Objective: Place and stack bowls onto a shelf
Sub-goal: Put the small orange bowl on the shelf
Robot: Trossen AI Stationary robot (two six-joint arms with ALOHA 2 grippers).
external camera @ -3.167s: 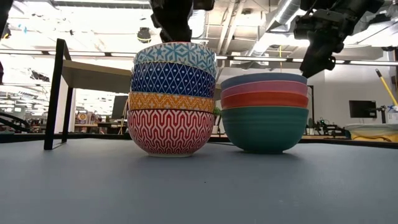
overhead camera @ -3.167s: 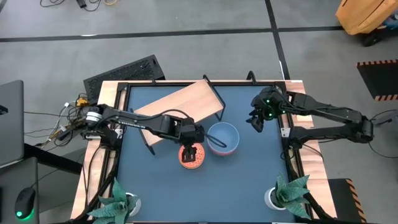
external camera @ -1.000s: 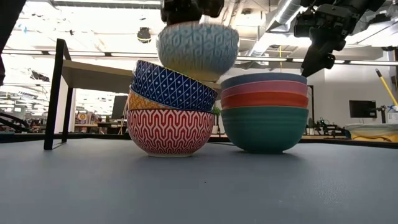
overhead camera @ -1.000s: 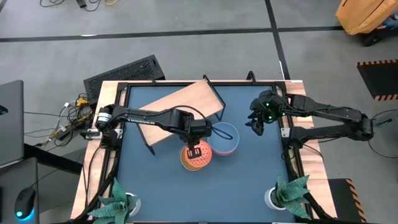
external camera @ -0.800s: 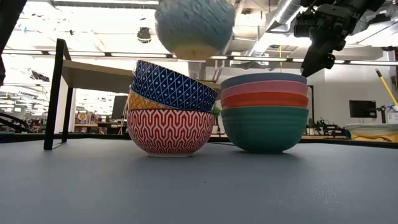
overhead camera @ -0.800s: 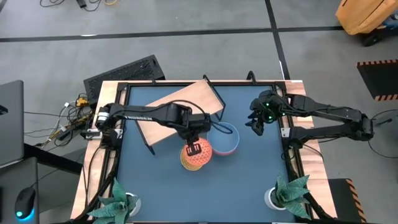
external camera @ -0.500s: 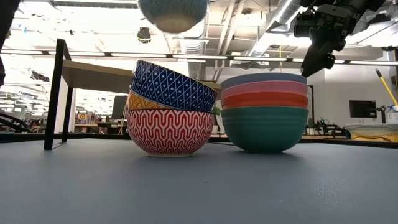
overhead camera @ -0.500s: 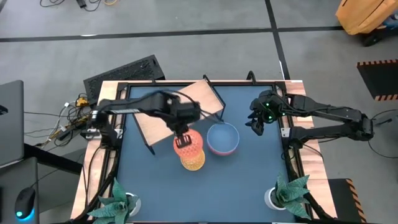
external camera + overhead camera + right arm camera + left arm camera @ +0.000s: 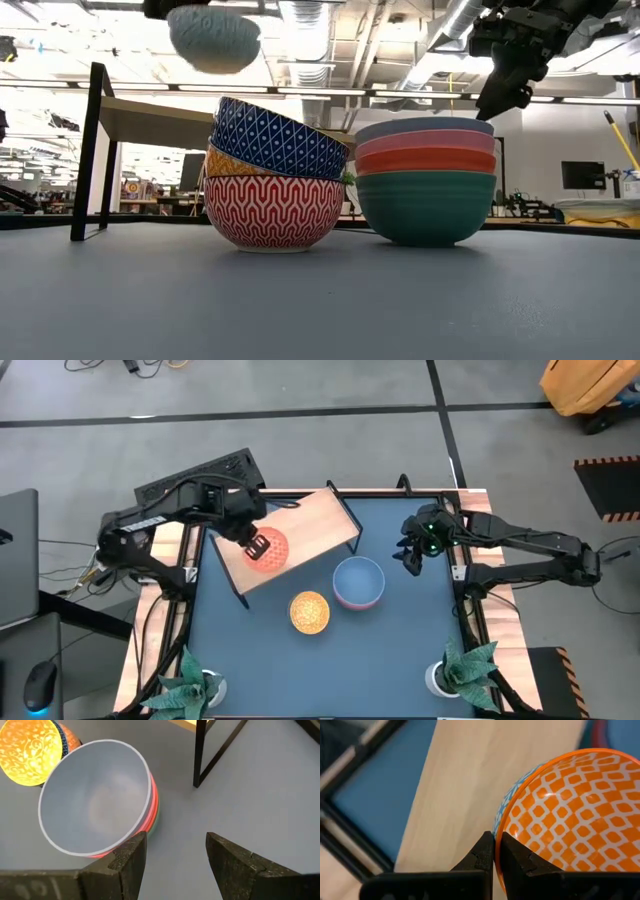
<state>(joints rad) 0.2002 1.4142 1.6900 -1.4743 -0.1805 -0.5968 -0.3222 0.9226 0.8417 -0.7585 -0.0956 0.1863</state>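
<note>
My left gripper (image 9: 256,546) is shut on a bowl (image 9: 270,548) with an orange lattice inside and a pale blue patterned outside (image 9: 213,38), held in the air over the wooden shelf (image 9: 310,525). On the table a stack of patterned bowls (image 9: 275,180) rests on its red bowl's base, its dark blue top bowl tilted. Beside it stands a stack of plain bowls (image 9: 425,180), light blue on top (image 9: 95,805). My right gripper (image 9: 175,857) hovers open at the table's right side, above and right of the plain stack. My left gripper pinches the bowl's rim (image 9: 499,820), one finger inside the bowl and one against its outer wall. The fingers come from above, slanting down. The bowl hangs clear of the shelf board (image 9: 465,780), open side up.
The shelf stands at an angle in the far left part of the table on thin black legs (image 9: 210,755). Two white pots with green plants (image 9: 190,685) (image 9: 462,670) stand at the near corners. A black frame (image 9: 195,550) borders the tabletop.
My left gripper has risen from just above the patterned stack and gone toward the table's far left, rolling its wrist, carrying the bowl clear of the stack to over the shelf. The dark blue bowl has become tilted on the stack.
</note>
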